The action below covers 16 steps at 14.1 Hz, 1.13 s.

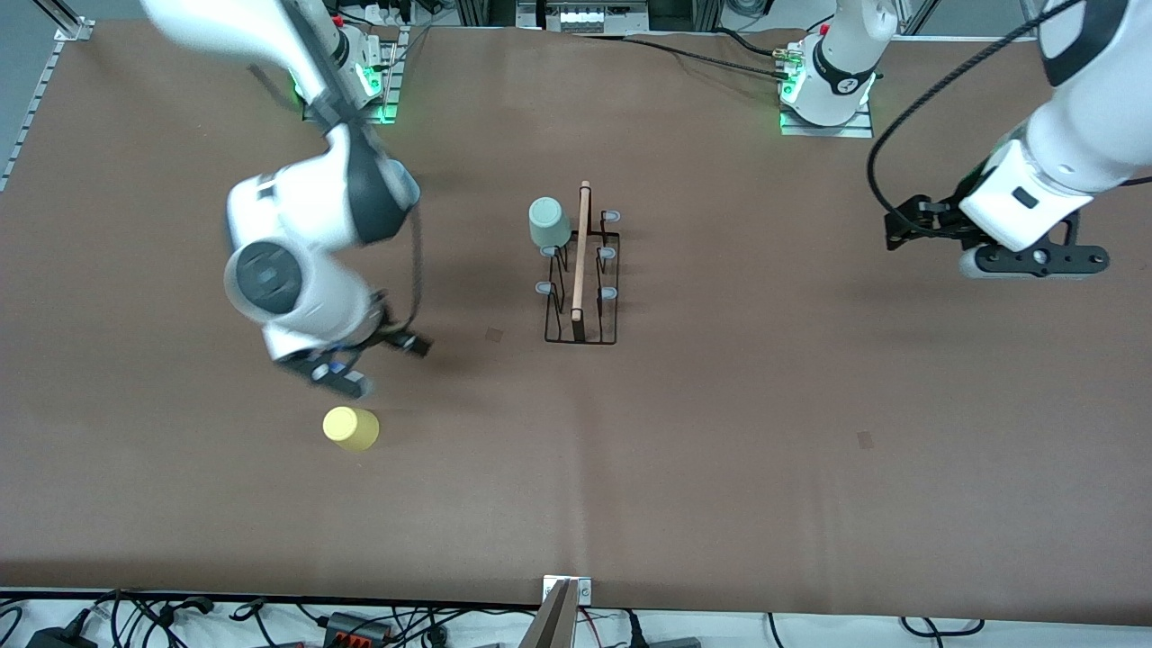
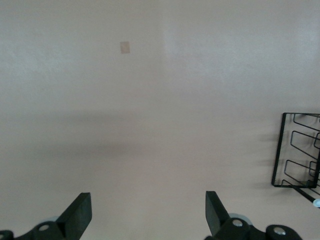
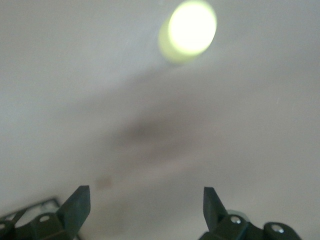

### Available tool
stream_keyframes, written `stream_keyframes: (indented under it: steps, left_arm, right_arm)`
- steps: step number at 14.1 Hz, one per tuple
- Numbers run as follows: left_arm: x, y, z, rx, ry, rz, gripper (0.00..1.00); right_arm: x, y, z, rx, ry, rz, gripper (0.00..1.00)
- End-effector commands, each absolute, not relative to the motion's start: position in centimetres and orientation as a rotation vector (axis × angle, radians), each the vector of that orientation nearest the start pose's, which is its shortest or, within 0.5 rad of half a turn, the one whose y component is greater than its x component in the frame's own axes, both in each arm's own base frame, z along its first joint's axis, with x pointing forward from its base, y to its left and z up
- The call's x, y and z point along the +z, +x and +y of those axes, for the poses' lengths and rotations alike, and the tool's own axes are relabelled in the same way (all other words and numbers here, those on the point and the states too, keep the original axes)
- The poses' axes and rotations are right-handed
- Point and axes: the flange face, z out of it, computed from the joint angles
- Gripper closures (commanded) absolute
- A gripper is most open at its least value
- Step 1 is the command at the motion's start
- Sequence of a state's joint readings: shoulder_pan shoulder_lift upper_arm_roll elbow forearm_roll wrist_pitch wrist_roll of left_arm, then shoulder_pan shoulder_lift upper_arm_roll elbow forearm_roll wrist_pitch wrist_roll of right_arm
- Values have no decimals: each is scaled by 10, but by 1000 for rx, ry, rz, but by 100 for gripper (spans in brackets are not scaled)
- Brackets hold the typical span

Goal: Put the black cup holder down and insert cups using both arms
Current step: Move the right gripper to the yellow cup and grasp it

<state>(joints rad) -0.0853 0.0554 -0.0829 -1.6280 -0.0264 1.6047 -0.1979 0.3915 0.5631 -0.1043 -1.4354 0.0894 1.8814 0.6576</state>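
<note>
two grippers are held wide apart and empty: right gripper (image 1: pixel 346 376) over bare table (image 1: pixel 810 450) beside the yellow cup (image 1: pixel 351 428), left gripper (image 1: pixel 1035 259) waiting well apart from the black cup holder (image 1: pixel 581 297), where a mint cup (image 1: pixel 549 223) is seated.

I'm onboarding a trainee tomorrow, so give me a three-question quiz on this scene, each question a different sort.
1. True or false: the mint green cup sits on a peg of the black cup holder.
2. The right gripper is: A) shut on a cup B) open, near the yellow cup C) out of view
3. Fill in: the left gripper is open over bare ____.

Key: 1 true; 2 B; 3 table
</note>
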Motion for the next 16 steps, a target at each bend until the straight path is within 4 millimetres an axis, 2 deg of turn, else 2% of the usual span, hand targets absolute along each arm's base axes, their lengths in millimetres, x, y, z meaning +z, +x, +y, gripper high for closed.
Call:
stream_keyframes:
  steps: [1,3,4,5,8,12,16]
  left_arm:
    - [574,556,-104,137,-3169,-85,0]
    - [574,557,-90,139,-3169,-131,0]
    - [576,557,-91,131,-3159,-127,0]
    - [578,555,-98,113,-3150,-106,0]
    - [581,563,-84,44,-3154,-119,0]
    - [583,562,-84,42,-3149,-122,0]
    - [582,563,-75,52,-3150,-125,0]
  right_arm:
    - [330,700,178,133,-3126,428,0]
    - [309,725,146,38,-3130,243,0]
    - [303,736,131,-19,-3121,201,0]
    - [296,743,125,-70,-3112,179,0]
    - [273,748,127,-102,-3111,144,0]
    - [238,744,132,-38,-3120,95,0]
    - [236,743,134,-29,-3116,44,0]
